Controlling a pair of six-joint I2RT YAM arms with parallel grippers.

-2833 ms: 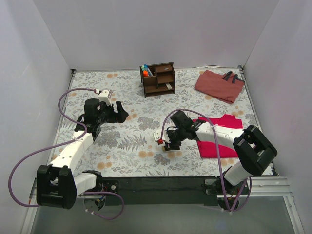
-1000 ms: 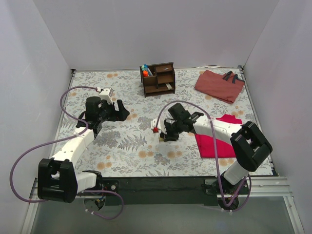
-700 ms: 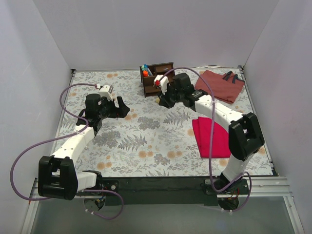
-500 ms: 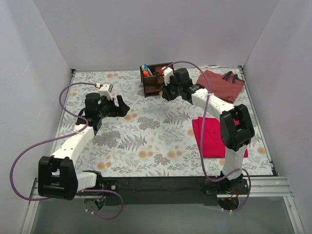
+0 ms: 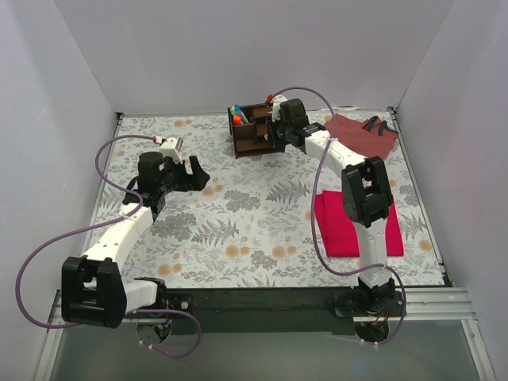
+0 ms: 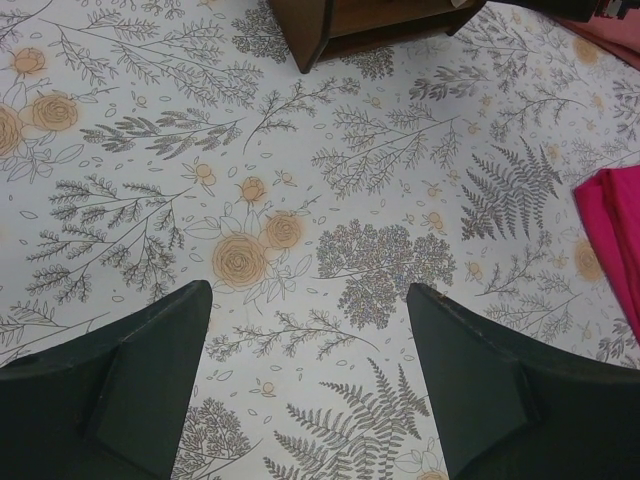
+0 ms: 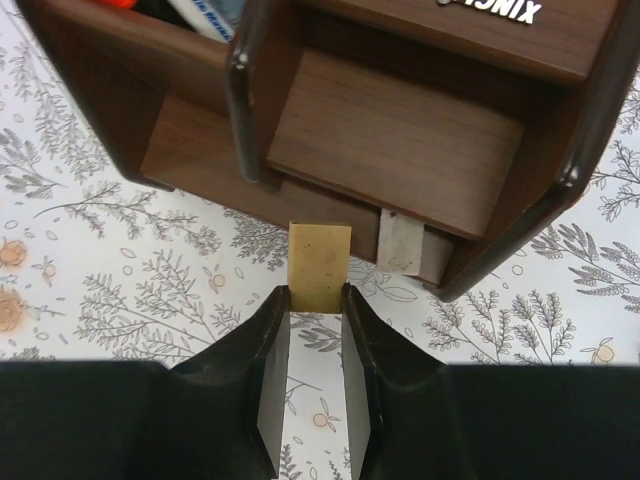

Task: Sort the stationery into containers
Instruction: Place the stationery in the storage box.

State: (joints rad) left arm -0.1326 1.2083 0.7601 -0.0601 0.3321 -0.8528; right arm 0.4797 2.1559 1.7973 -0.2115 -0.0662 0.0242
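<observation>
My right gripper (image 7: 316, 300) is shut on a tan eraser (image 7: 319, 265) and holds it just in front of the dark brown wooden organiser (image 7: 400, 130), above its lower edge. In the top view that gripper (image 5: 275, 127) is at the organiser (image 5: 252, 135) at the back of the table. A pale eraser (image 7: 402, 242) lies in the organiser's lower slot. Markers with blue and orange tips (image 5: 237, 115) stand in its left compartment. My left gripper (image 6: 310, 330) is open and empty over the floral table, left of centre (image 5: 194, 176).
A reddish-brown fabric bag (image 5: 357, 136) lies at the back right. A flat red cloth (image 5: 349, 226) lies under the right arm, also at the right edge of the left wrist view (image 6: 615, 225). Purple cables loop from both arms. White walls enclose the table.
My right arm has swung from the table's middle to the back, carrying the eraser up to the organiser's front. The left arm has barely moved.
</observation>
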